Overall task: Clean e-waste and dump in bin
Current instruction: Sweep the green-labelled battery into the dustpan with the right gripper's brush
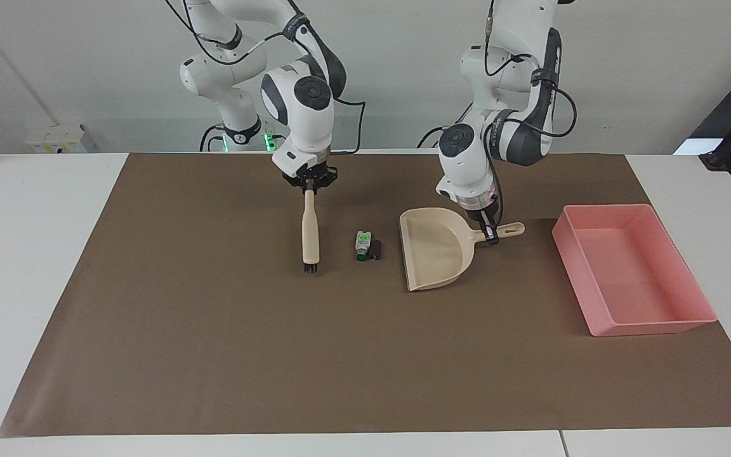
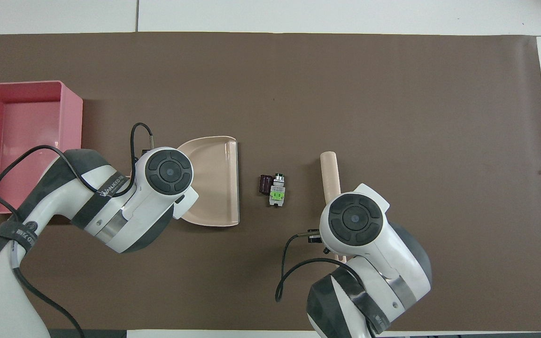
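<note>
**Brush poised to sweep two pieces into the dustpan**

The bench (image 1: 35, 266) carries a brown mat (image 1: 245, 355) that holds everything, with wide bare room toward its edge farthest from the robots and toward the right arm's end. The bin (image 1: 689, 279), a pink tray, sits near the mat's edge at the left arm's end, well apart from the work.

The dustpan (image 1: 432, 251) lies near the middle, its open lip facing the e-waste (image 1: 368, 245). The left claw (image 1: 490, 236) is clenched on the dustpan's handle. The lip should press flat to the mat, or the small cylinders could slip under it.

The brush (image 1: 309, 236) hangs bristles-down, just beside the e-waste on the side toward the right arm's end; the right claw (image 1: 309, 185) is clenched on its handle.

The two pieces lie touching, midway between brush and pan. A short, low stroke straight toward the lip looks best, since round pieces may roll aside. The lane between is unobstructed.
</note>
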`<move>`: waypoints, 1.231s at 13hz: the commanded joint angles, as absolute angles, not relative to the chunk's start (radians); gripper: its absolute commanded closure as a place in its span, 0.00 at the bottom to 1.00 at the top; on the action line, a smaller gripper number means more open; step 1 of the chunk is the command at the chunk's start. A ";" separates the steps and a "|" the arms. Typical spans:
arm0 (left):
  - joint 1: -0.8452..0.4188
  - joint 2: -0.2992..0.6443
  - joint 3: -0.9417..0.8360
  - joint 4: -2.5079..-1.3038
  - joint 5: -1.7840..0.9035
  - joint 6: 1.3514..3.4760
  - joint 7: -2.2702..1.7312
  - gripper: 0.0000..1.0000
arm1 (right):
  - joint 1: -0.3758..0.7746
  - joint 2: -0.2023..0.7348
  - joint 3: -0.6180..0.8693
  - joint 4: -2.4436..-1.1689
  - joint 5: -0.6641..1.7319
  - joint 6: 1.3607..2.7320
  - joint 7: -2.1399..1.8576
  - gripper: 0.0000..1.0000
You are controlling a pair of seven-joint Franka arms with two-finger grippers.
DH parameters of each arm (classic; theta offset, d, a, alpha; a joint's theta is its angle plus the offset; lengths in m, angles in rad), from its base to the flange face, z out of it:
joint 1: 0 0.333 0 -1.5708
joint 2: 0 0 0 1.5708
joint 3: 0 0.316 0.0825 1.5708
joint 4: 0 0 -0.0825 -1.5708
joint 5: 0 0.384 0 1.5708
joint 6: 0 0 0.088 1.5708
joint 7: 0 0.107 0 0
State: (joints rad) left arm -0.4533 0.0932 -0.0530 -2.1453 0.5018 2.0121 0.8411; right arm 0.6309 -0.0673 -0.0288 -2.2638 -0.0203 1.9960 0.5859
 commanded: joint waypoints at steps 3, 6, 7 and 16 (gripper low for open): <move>-0.561 0.273 -0.041 -1.915 0.525 1.783 0.780 1.00 | 0.699 0.049 -0.017 -2.178 0.001 2.023 0.641 1.00; -0.577 0.264 -0.043 -1.956 0.580 1.786 0.732 1.00 | 0.747 0.170 0.000 -2.073 0.060 2.039 0.650 1.00; -0.583 0.259 -0.043 -1.960 0.580 1.786 0.732 1.00 | 0.755 0.192 0.012 -2.042 0.093 2.040 0.649 1.00; -0.552 0.229 -0.046 -2.042 0.572 1.919 0.732 1.00 | 0.807 0.223 0.064 -1.954 0.445 2.197 0.609 1.00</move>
State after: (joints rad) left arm -0.5643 0.2464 -0.0484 -1.9982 0.5666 1.8373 0.7391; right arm 0.8300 0.2505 0.0650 -1.9667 0.4184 2.2467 0.6390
